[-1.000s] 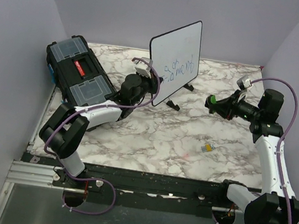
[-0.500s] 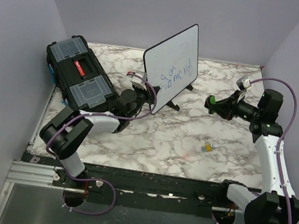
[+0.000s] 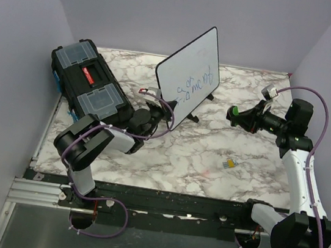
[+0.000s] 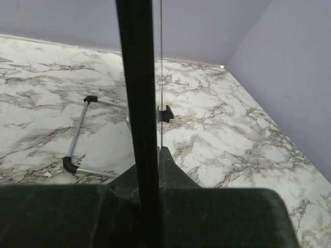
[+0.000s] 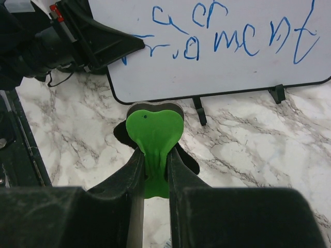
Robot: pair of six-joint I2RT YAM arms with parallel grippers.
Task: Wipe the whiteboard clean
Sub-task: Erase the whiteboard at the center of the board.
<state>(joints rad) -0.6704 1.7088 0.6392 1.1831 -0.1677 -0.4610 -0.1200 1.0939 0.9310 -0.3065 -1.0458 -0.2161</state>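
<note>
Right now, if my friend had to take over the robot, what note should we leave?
Left end effector: shut on the left edge of the whiteboard, holding it tilted, next to the toolbox.
Right end effector: shut on the green eraser, in the air to the right of the board, not touching it.
Done: board and eraser are both gripped.
Left to do: the blue writing is all unwiped. Bring the eraser to the board and rub it off.
</note>
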